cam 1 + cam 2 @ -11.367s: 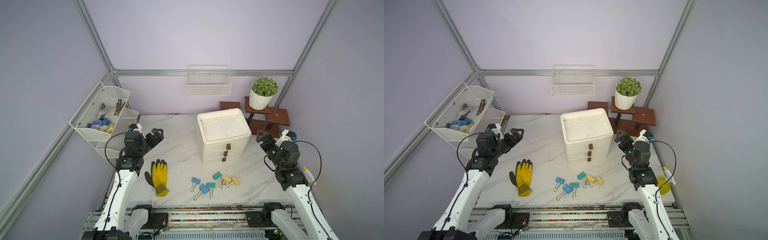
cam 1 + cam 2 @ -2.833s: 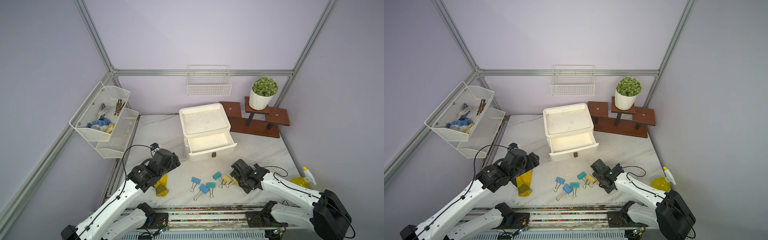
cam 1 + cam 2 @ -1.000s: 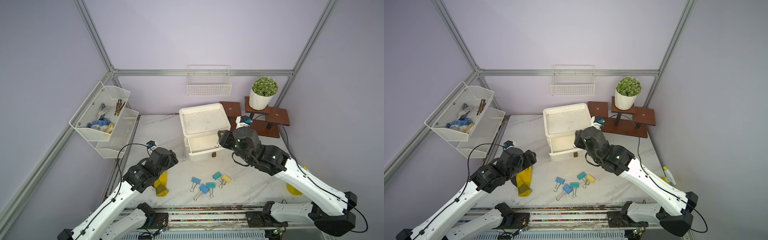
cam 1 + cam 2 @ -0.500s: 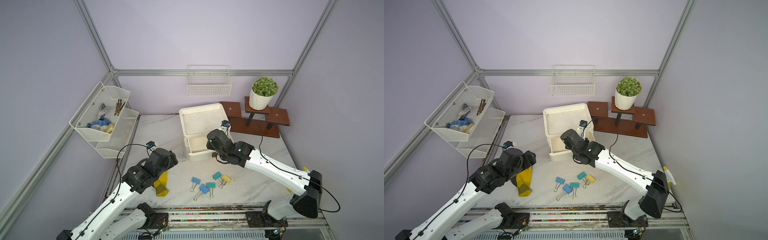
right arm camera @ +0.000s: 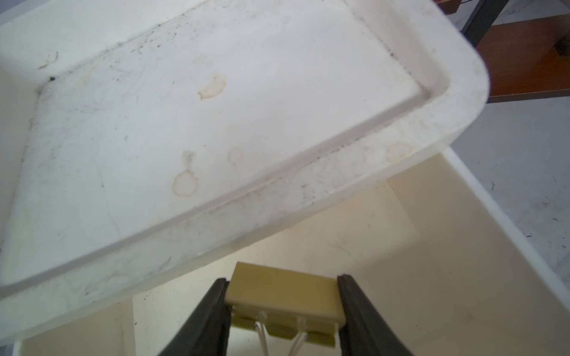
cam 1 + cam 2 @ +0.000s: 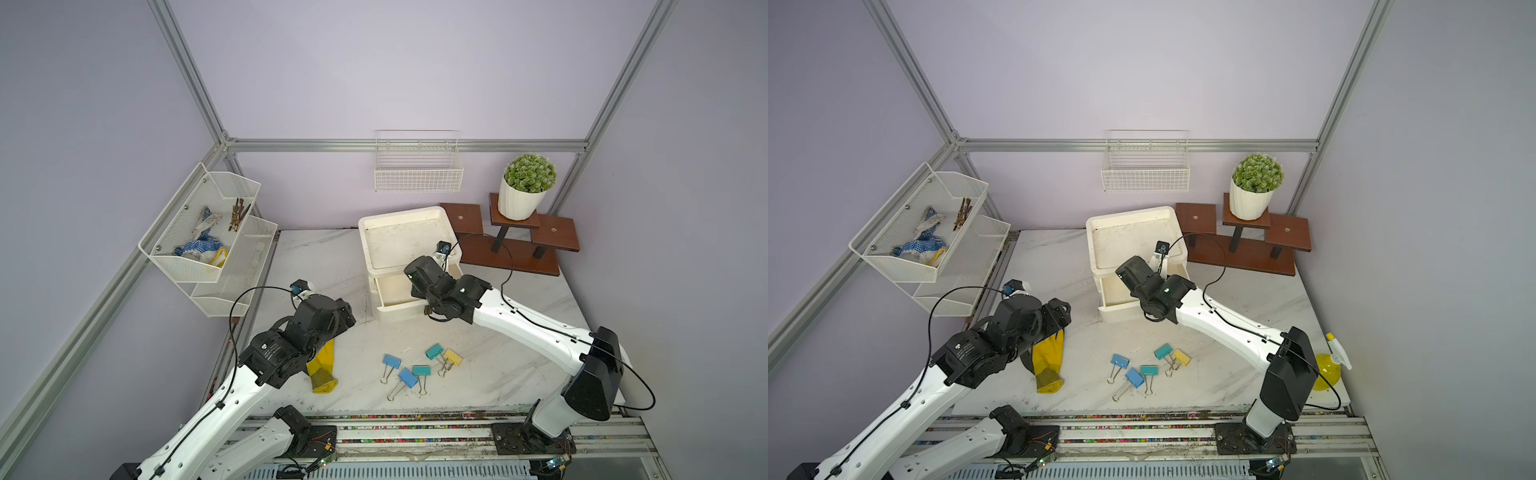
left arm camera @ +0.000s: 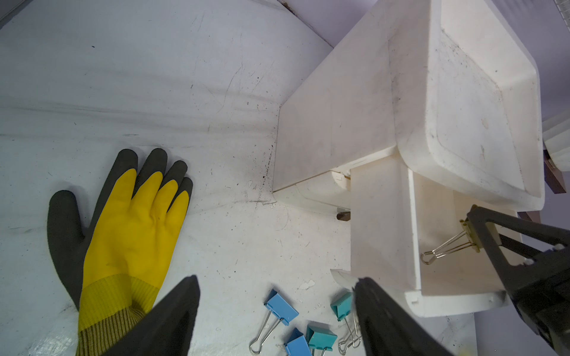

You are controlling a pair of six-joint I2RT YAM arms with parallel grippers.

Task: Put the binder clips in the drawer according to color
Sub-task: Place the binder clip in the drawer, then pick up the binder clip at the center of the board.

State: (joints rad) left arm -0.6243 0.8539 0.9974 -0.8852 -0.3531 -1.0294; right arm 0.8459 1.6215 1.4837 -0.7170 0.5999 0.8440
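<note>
- Bright, soft, even light in both top views; only faint shadows on the table [image 6: 316, 266].
- Wrist views curve straight lines near their edges.
- The close fingers [image 7: 172, 320] look blurred.

Drawer [image 5: 462, 246] open upward, free; cabinet top tray [image 5: 216, 123] overhangs its rear part.

A yellow glove [image 7: 129, 228] lies flat on the surface [image 7: 154, 77], well apart from the white drawer unit [image 7: 339, 123]. Over the unit's pulled-out drawer [image 7: 382, 234], the right tool [image 7: 476, 229] pinches a pale yellow clip [image 7: 470, 234]. Two blue clips [image 7: 282, 308] and two teal clips [image 7: 320, 336] lie near the drawer's front. The left tool [image 7: 277, 279] has its fingers [image 7: 172, 314] spread.
</note>
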